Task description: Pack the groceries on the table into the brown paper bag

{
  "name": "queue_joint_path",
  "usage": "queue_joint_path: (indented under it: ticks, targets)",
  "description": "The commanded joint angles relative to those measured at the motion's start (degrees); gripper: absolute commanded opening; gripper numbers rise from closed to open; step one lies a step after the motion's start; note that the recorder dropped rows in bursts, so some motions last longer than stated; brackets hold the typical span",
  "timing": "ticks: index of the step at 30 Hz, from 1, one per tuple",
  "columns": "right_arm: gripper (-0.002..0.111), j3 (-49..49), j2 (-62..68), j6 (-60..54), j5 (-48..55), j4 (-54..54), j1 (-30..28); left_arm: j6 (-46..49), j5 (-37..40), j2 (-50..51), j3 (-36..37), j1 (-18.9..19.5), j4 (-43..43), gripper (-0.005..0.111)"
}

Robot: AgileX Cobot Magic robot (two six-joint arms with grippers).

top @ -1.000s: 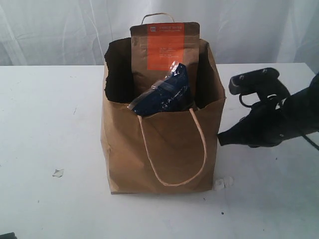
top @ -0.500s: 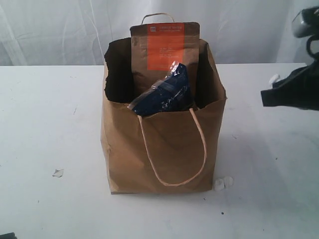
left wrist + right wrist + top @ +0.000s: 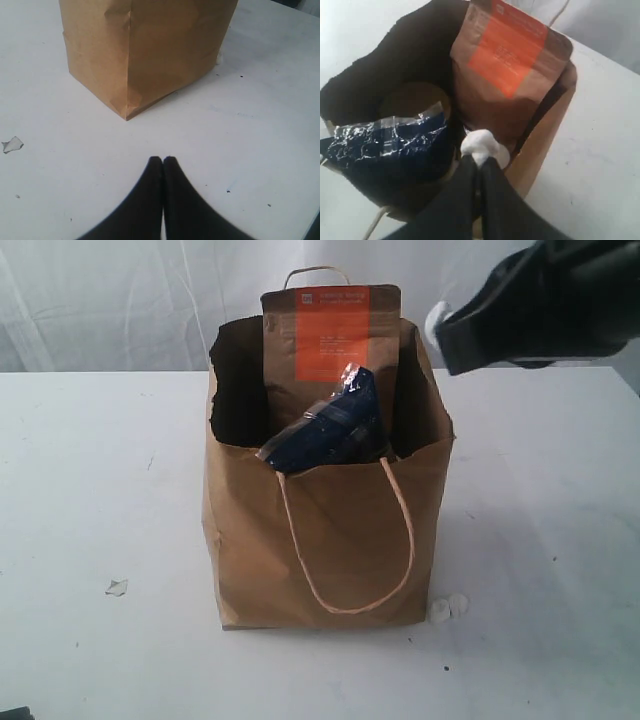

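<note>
On the table (image 3: 80,490), the creased brown paper bag (image 3: 250,540) stands open-topped.

- The left gripper (image 3: 162,159) was shut, its two black fingers (image 3: 142,200) pressed together along their length, tips touching.
- It was held low, with the fingers pointing straight ahead.
- The right arm (image 3: 560,300) was raised high on the right side, and its dark bulk reached in towards the middle.
- The right gripper (image 3: 479,162) was closed as well, its black fingers (image 3: 495,195) narrowing side by side to a point and tilted downward.
- At the very tips of that gripper sat a small white wad (image 3: 482,145), pinched between the fingers and carried up in the air with them.
</note>
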Motion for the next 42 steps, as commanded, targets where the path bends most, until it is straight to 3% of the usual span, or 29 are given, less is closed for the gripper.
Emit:
queue_joint_path:
  ticks: [1,13,15,22,29,42]
  targets:
    - [0.0,-4.1,5.3,-0.4,2.9,-2.2,2.0,0.0,0.3,-0.3,0.2,0.0,-0.4,0.0]
    - [0.002,-6.1,10.5,0.2,5.7,-5.2,3.8,0.0,0.3,-0.3,0.2,0.0,-0.4,0.0]
    - [0.01,-6.1,10.5,0.2,5.4,-5.2,3.8,0.0,0.3,-0.3,0.2,0.0,-0.4,0.0]
    - [0.051,-6.1,10.3,0.2,4.6,-5.2,3.8,0.0,0.3,-0.3,0.2,0.0,-0.4,0.0]
    - [0.052,-6.0,5.0,3.1,0.4,-7.8,3.6,0.0,0.3,-0.3,0.2,0.0,-0.4,0.0]
    - [0.052,0.5,-13.8,24.9,4.3,-29.7,3.5,0.0,0.3,-0.3,0.2,0.0,-0.4,0.0]
